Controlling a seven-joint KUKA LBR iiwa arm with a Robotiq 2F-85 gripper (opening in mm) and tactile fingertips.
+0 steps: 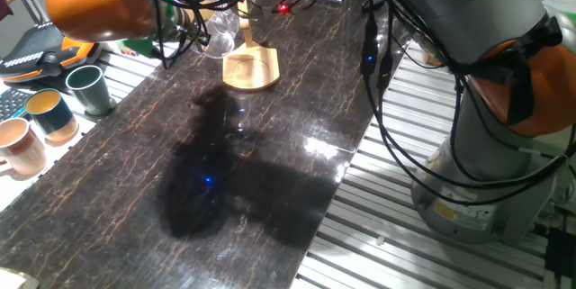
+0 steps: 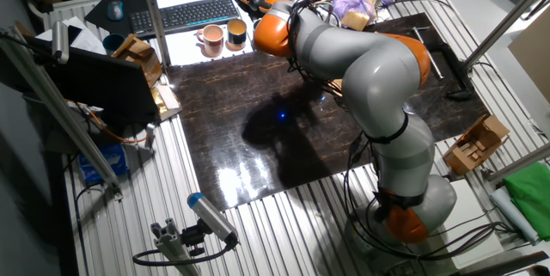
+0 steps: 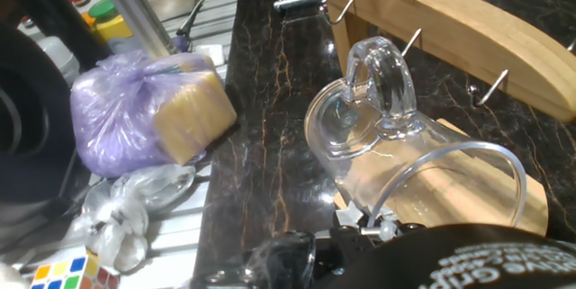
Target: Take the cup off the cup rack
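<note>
Here, hand view | clear cup (image 3: pixel 396 136) (handled, unlike a plain tumbler) is right at the gripper, near the pegs of the wooden cup rack (image 3: pixel 468 28) | grasp: cannot tell | risk: snagged handle tips rack.

The arm rises from its grey base, bends at an orange joint and reaches out low and nearly level, ending in a second orange joint just behind the end effector (image 1: pixel 209 30). Cables hang in loops along the last links and run down toward the base. In the hand view only a dark edge of the end effector (image 3: pixel 360 235) shows at the bottom of the frame, so how the fingers stand, apart or together, cannot be told from any view.
</note>
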